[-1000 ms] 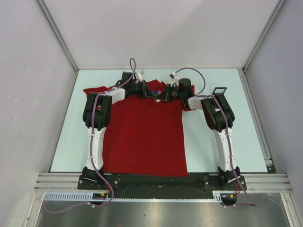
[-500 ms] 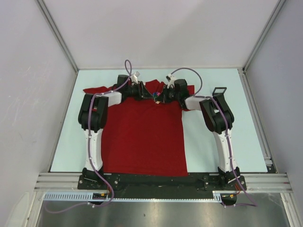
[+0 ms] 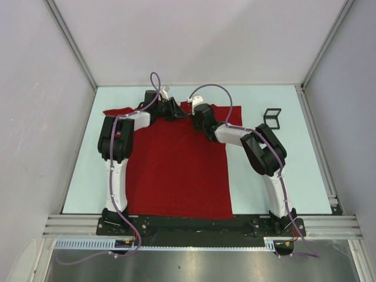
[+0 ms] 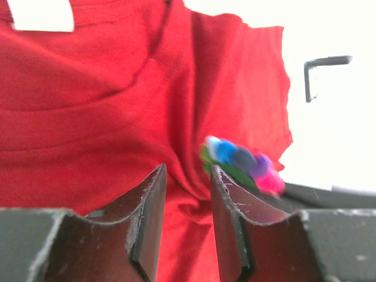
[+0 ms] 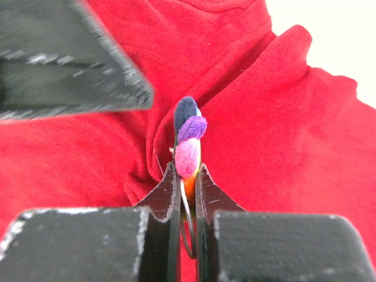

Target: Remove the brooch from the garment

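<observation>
The garment (image 3: 176,170), a dark-red T-shirt, lies flat on the table with its neck at the far end. The brooch (image 5: 189,147), a cluster of pink, purple and dark beads with a thin ring, sits upright between the fingers of my right gripper (image 5: 187,171), which is shut on it just above the bunched fabric. In the left wrist view the brooch (image 4: 241,161) shows just right of my left gripper (image 4: 188,170). That gripper's jaws stand apart over a fold of the garment (image 4: 88,117). In the top view both grippers, the left gripper (image 3: 178,111) and the right gripper (image 3: 197,118), meet at the collar.
A small black rectangular frame (image 3: 272,116) stands on the pale table right of the shirt, also seen as the black frame (image 4: 323,67). A white neck label (image 4: 41,14) sits at the collar. Grey walls close in the table on three sides.
My left gripper has opened and drawn back a little to the left. My right wrist has turned, holding the brooch in nearly the same place.
</observation>
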You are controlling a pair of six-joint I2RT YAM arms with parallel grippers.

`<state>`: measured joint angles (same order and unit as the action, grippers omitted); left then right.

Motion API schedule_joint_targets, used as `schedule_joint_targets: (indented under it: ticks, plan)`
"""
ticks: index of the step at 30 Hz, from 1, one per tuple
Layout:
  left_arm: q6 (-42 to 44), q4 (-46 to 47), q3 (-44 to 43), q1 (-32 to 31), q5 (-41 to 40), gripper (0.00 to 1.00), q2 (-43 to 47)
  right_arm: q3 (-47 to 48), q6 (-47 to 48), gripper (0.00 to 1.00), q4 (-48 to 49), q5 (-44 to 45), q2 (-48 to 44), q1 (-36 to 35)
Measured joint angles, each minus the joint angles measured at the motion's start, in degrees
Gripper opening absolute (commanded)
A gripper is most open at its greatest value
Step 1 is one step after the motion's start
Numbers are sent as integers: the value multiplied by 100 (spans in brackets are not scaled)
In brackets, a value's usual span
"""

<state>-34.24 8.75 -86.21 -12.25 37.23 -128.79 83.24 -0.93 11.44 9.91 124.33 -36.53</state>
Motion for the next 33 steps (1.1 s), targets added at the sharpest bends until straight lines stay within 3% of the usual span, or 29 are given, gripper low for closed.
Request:
schedule_joint_targets:
  ticks: [5, 11, 20, 29, 33]
  plan:
    - [-140, -153, -190, 0, -181, 41, -260, 0, 861, 0, 20, 1158, 0, -435]
    - [-186, -380, -437, 0, -273, 42, -422, 2, 1639, 0, 92, 1941, 9, -634]
    - [-201, -485, -645, 7, -240, 43, -546, 2, 2472, 0, 177, 2212, 179, -647]
    - [-173, -402, -619, 13, -197, 48, -531, -149, 2629, 0, 308, 2293, 127, -516]
    - [-111, -175, -223, -13, -240, 49, -291, -369, 2524, 0, 199, 2245, -199, -391]
